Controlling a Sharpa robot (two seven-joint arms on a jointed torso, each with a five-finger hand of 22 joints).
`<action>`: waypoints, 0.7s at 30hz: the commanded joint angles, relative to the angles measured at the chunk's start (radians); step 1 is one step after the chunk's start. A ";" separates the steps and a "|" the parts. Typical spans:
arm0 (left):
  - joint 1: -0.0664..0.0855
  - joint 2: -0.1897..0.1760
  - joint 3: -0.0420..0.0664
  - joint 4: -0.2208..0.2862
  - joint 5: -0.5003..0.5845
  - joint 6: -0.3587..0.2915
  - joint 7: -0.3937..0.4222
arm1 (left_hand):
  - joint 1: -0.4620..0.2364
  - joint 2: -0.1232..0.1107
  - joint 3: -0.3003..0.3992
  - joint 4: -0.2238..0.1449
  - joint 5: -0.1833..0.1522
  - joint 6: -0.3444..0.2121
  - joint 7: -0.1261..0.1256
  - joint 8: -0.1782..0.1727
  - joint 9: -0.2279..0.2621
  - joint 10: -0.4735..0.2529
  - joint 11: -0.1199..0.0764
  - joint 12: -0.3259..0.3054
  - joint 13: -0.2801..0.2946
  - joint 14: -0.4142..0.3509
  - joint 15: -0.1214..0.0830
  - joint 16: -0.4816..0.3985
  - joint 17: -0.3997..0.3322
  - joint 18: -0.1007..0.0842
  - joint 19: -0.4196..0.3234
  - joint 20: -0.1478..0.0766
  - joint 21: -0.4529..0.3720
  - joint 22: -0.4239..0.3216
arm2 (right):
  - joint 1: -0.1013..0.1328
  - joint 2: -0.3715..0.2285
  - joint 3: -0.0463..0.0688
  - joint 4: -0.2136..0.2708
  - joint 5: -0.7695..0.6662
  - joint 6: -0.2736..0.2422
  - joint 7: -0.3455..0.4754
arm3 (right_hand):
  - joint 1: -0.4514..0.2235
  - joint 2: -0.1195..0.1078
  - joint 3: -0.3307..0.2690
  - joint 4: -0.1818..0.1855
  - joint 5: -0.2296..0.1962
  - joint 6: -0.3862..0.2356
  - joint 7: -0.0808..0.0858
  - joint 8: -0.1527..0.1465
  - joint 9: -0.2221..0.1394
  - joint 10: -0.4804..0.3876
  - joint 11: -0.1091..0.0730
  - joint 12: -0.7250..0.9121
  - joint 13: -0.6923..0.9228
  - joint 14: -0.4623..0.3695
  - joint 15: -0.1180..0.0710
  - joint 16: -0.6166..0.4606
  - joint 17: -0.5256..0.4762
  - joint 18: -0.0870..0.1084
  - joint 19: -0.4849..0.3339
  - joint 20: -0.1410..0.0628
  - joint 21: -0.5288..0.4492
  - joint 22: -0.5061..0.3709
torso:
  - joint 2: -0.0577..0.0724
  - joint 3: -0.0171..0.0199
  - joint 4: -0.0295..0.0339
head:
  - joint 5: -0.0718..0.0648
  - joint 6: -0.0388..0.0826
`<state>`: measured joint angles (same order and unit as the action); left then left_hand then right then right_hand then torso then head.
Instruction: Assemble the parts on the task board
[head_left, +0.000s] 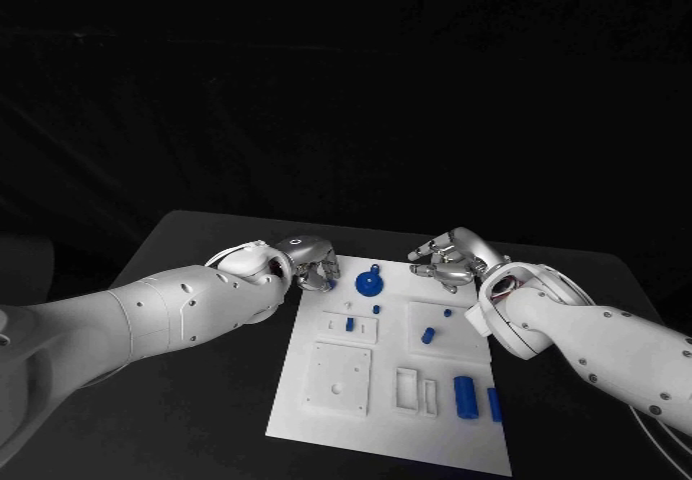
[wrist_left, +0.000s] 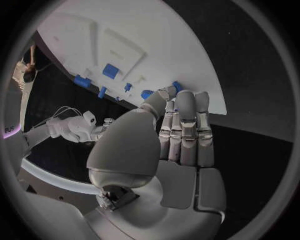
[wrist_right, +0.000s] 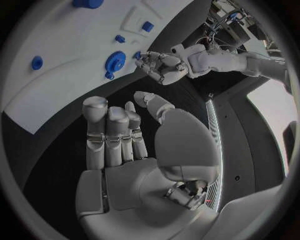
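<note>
Left hand at the task board far left corner, fingers touching a small blue part, grip unclear. Right hand beyond the far edge, loosely open, empty.

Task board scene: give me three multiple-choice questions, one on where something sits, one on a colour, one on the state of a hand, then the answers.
1. Where is the round blue part on the task board?
A. At its far edge, between the two hands
B. At its near edge
C. Off the board, on the table

2. What colour are the small parts?
A. Red
B. Blue
C. Green

3. What does the right hand hold?
A. A blue part
B. The board's edge
C. Nothing

Answers: 1 A, it lies near the far edge, between the left hand and the right hand. 2 B, all look blue. 3 C, the right wrist view shows its palm bare and its fingers apart.
</note>
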<state>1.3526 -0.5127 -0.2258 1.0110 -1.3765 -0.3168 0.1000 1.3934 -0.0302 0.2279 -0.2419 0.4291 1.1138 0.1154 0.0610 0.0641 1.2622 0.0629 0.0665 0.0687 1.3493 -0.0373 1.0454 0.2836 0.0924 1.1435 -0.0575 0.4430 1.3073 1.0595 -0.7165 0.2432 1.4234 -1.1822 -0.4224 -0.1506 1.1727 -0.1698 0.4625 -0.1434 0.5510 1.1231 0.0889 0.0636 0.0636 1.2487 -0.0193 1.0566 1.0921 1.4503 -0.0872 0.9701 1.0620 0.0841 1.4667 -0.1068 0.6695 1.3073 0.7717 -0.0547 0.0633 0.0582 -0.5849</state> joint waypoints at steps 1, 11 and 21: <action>0.000 -0.013 0.006 0.026 0.102 -0.049 0.026 | -0.011 -0.001 -0.006 0.002 -0.003 -0.006 0.002 0.001 -0.001 -0.011 0.000 -0.009 -0.011 0.004 0.001 -0.005 0.001 0.015 0.008 0.002 -0.003 0.022 | 0.000 0.002 0.000 0.000 0.004 0.011 0.006 | -0.008 0.003 -0.006 0.001 0.004 -0.005 0.002 -0.002 -0.001 -0.006 0.001 0.002 0.001 -0.002 0.003 -0.005 -0.001 0.009 0.031 0.004 -0.006 0.077 | 0.000 -0.0002 0.0002 | -0.001 0.002; 0.000 -0.039 0.030 0.078 0.182 -0.063 0.029 | -0.012 -0.006 -0.003 0.005 -0.003 -0.011 0.004 0.001 -0.001 -0.016 0.002 -0.009 -0.011 0.004 0.002 -0.008 0.002 0.015 0.009 0.002 -0.007 0.021 | 0.000 0.013 0.000 -0.009 0.049 0.017 0.001 | -0.010 0.004 -0.007 0.001 0.005 -0.004 0.002 -0.002 -0.001 -0.007 0.001 0.001 0.000 -0.002 0.003 -0.006 -0.002 0.009 0.031 0.004 -0.008 0.077 | 0.000 -0.0010 0.0013 | 0.002 0.004; 0.000 -0.041 0.041 0.066 0.160 -0.038 -0.076 | -0.059 -0.018 -0.034 0.059 -0.127 -0.010 -0.006 0.003 0.000 -0.005 -0.007 -0.008 -0.010 -0.002 0.004 -0.015 0.003 0.002 0.014 0.013 -0.044 -0.003 | 0.000 0.024 -0.001 -0.012 0.055 0.034 -0.015 | -0.012 0.005 -0.012 0.003 0.003 -0.006 0.002 -0.002 -0.001 -0.008 0.001 0.002 0.001 -0.003 0.003 -0.004 0.000 0.009 0.030 0.005 -0.010 0.076 | 0.001 0.0016 -0.0002 | 0.005 0.005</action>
<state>1.3524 -0.5541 -0.1860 1.0787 -1.2178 -0.3603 0.0912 1.3366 -0.0468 0.1951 -0.1845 0.3074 1.1066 0.1128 0.0610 0.0641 1.2509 0.0593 0.0608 0.0591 1.3440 -0.0323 1.0292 0.2859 0.0927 1.1554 -0.0462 0.4010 1.3035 1.0596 -0.6935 0.2423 1.4111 -1.1361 -0.4133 -0.1570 1.1687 -0.1659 0.4540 -0.1405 0.5509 1.1232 0.0888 0.0636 0.0636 1.2487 -0.0193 1.0566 1.0921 1.4503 -0.0872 0.9701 1.0620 0.0842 1.4667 -0.1068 0.6655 1.3073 0.7718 -0.0541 0.0628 0.0641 -0.5788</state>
